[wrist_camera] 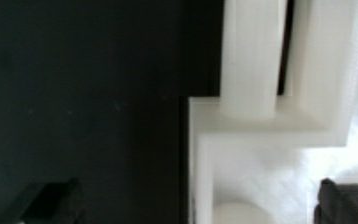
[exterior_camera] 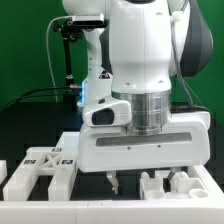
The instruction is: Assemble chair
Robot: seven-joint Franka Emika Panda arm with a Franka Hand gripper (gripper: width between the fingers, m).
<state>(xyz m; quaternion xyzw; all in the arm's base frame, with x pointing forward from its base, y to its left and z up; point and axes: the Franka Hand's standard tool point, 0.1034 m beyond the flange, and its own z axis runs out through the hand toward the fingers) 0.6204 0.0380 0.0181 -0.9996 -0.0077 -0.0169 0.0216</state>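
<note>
White plastic, hard and stiff: the chair parts (exterior_camera: pixel 42 168) lie on the black surface (wrist_camera: pixel 87 100). One slotted part (wrist_camera: pixel 247 120) is under the jaws, which stand wide spread and pinch nothing. It looks light but smooth, so it may slip. I would take it across a narrow bar, not on the wide flat.

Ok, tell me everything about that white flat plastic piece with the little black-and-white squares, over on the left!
The white flat plastic piece looks blocky and hard, with dark slots cut through it. Small black-and-white square tags sit on its top. It lies flat on the black table, on the exterior view's left, low in the picture. The robot's two-finger gripper hangs open off to one side of it and does not touch it.
</note>
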